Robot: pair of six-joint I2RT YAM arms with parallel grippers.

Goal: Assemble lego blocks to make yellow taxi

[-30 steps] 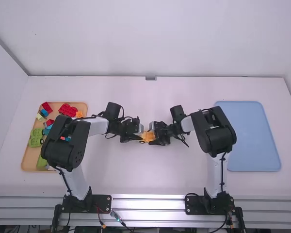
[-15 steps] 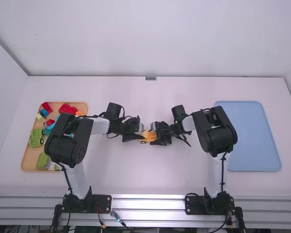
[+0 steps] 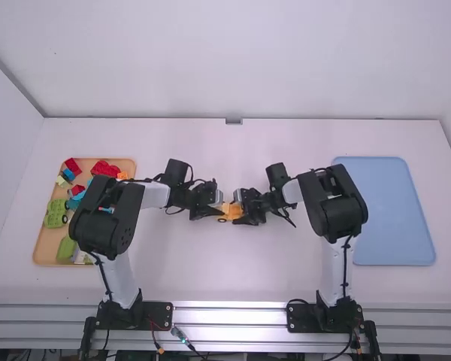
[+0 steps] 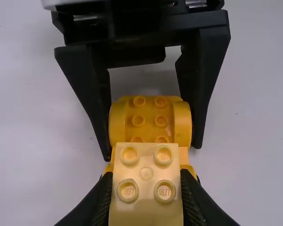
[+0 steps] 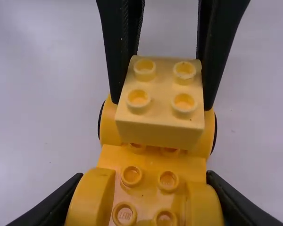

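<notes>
Right end effector [image 3: 235, 213] around part-hidden chassis [image 5: 151, 165]

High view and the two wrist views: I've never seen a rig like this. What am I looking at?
It is a pair of robot arms on a white table. The high view looks down from above and behind them; each wrist view comes from a camera on that arm's wrist. At the table's middle, the left arm's fingers grip a pale yellow block with four studs. The right arm's fingers grip a deeper yellow car body with wheels. The block is over one end of the body; I can't tell whether it is fully pressed on. On the left lies a tan tray with red blocks, green pieces and other colours; on the right, a light blue tray.
</notes>
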